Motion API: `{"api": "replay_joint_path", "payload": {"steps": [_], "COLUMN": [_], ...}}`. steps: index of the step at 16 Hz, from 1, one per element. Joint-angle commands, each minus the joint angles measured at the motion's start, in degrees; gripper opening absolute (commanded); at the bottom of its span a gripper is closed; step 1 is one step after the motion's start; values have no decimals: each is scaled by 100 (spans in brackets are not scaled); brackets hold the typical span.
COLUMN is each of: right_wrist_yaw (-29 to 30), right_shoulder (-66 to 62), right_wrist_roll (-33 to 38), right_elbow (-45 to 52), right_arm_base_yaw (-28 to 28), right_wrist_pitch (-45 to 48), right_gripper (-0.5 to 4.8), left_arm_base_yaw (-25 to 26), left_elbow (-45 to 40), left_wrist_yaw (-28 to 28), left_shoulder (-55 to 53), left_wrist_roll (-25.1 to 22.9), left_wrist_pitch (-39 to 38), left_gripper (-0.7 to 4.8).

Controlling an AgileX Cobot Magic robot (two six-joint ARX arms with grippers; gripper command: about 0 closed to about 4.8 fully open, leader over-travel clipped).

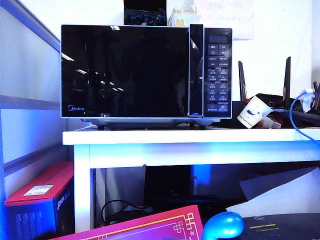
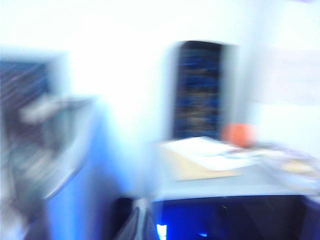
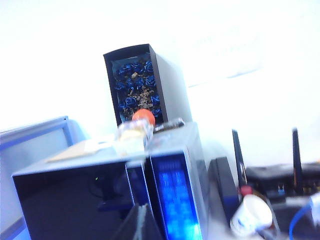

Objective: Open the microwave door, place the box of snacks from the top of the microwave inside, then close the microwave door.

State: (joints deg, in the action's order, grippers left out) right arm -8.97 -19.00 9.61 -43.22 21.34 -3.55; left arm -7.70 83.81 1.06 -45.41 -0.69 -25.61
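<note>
The microwave [image 1: 218,75] stands on a white table [image 1: 190,136]. Its black glass door [image 1: 125,70] is closed, and the vertical handle [image 1: 196,70] lies beside the button panel. The small pale box of snacks [image 1: 181,19] sits on top of the oven near the front edge; in the right wrist view the box of snacks [image 3: 134,135] is blurred, with an orange round thing behind it. My right gripper [image 3: 141,206] is shut and empty, in front of the door [image 3: 70,200] near the panel. My left gripper [image 2: 141,204] looks shut in a heavily blurred view. Neither gripper shows in the exterior view.
A dark box with blue-speckled contents [image 1: 145,16] stands on the oven next to the snacks. To the right of the microwave lie a tipped paper cup [image 1: 251,112], a router with antennas [image 1: 287,80] and a blue cable [image 1: 300,120]. A red box [image 1: 40,195] sits under the table.
</note>
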Motion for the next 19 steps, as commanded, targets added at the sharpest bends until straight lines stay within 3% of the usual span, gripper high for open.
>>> {"api": "replay_joint_path", "payload": {"steps": [1, 3, 5, 6, 9, 12, 19], "right_wrist_yaw": [157, 494, 664, 671, 1438, 1467, 1099], "right_shoulder": [-695, -1102, -1631, -1836, -2424, -3152, -4448], "right_wrist_roll": [-129, -131, -129, -129, -122, -120, -127], "right_elbow": [-476, -704, -929, -1038, -1303, -1631, -1648], "right_arm_base_yaw": [0, 2, 9, 9, 9, 15, 13], "right_wrist_pitch": [-4, -92, -151, -149, -50, 79, 2085], "right_gripper": [-5, -6, -5, -5, -5, -5, -6], "left_arm_base_yaw": [-2, -2, -2, -2, -4, -4, -4], "left_elbow": [2050, 3235, 4568, 4835, 5045, 5045, 5031], "left_wrist_yaw": [-903, -1665, -3053, -3373, -3233, -2708, -2651], "left_shoulder": [-1268, -2024, -2874, -3053, -3169, -3169, -3180], "left_wrist_roll": [-372, -337, -339, -328, -168, -109, -101], "left_wrist_pitch": [-1353, -1939, -2859, -3036, -3259, -3200, -3283], "left_gripper": [-6, -6, -6, -6, -6, -6, -6]}}
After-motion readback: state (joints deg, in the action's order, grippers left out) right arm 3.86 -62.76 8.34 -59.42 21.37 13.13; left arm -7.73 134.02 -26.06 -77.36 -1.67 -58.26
